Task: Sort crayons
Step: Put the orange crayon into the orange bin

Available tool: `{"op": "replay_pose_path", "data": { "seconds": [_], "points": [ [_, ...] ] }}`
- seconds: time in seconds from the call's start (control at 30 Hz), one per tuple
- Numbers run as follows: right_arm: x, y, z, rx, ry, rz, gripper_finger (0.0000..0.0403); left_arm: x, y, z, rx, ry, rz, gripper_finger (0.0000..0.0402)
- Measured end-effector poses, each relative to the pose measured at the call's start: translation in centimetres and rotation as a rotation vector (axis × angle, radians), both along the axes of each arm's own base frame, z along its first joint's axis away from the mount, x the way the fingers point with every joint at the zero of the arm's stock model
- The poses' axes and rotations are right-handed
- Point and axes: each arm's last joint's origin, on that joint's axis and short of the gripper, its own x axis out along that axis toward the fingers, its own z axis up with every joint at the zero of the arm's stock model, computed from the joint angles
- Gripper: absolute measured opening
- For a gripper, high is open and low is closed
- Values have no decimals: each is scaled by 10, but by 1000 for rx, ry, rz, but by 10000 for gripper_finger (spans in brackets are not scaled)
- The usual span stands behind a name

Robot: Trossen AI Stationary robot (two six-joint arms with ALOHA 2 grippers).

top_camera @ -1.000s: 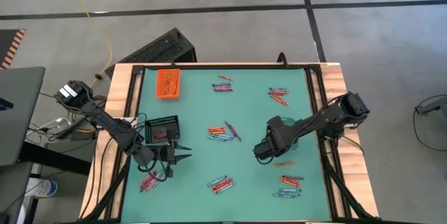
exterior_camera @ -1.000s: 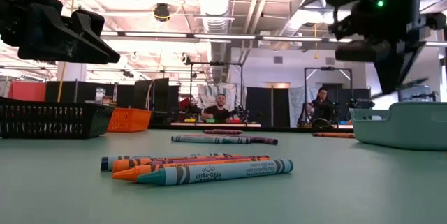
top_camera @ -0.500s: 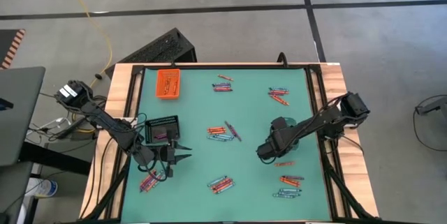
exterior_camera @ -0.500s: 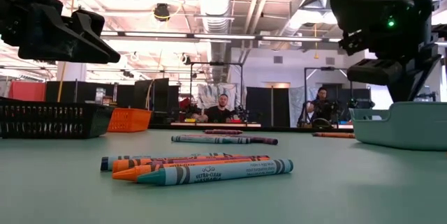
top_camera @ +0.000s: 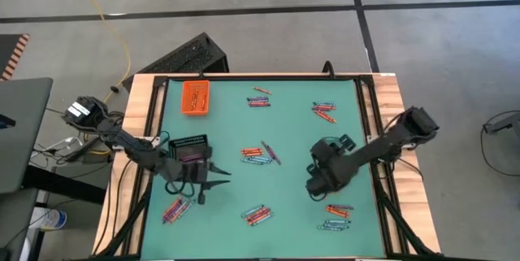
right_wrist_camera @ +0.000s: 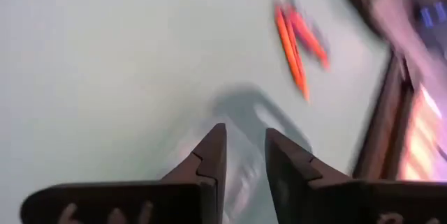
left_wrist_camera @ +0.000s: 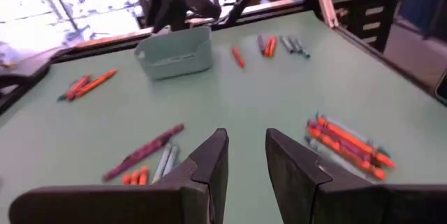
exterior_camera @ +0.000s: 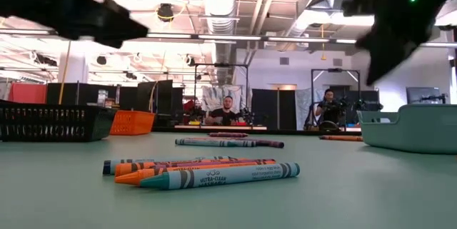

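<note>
Crayons lie in loose groups on the green table: one at the middle point(top_camera: 258, 154), others at the far side point(top_camera: 258, 98), the far right point(top_camera: 323, 111), the near left point(top_camera: 175, 210), the near middle point(top_camera: 257, 214) and the near right point(top_camera: 335, 216). My left gripper point(top_camera: 218, 178) hovers open just right of the black tray point(top_camera: 189, 149), with nothing between its fingers point(left_wrist_camera: 209, 161). My right gripper point(top_camera: 313, 188) hovers open, tilted down over the pale tray, with orange crayons point(right_wrist_camera: 293, 35) ahead of it. A pale tray point(exterior_camera: 410, 125) stands at the right.
An orange tray point(top_camera: 195, 97) stands at the far left corner. Raised dark rails run along the table's sides point(top_camera: 370, 115). Bare green surface lies between the crayon groups. People sit at benches in the room beyond point(exterior_camera: 226, 109).
My right gripper has stayed by the pale tray and has turned about. My left gripper has swung a little toward the right and risen. No crayon on the table has visibly moved.
</note>
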Motion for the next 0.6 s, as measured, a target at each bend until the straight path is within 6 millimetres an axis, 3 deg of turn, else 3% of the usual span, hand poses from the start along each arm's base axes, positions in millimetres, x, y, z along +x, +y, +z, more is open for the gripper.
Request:
{"op": "replay_pose_path", "data": {
  "seconds": [0.13,0.23,0.4,0.6],
  "points": [
    [-14,24,15,-63,-227,227,86,35,10,10,-31,16,-2,86],
    [-32,36,18,-76,-363,376,78,67,14,12,23,122,26,86],
    [-56,40,7,17,-498,582,62,110,27,18,122,371,129,87],
    [-56,41,2,117,-602,1006,54,137,48,2,109,603,130,86]
  ]
}}
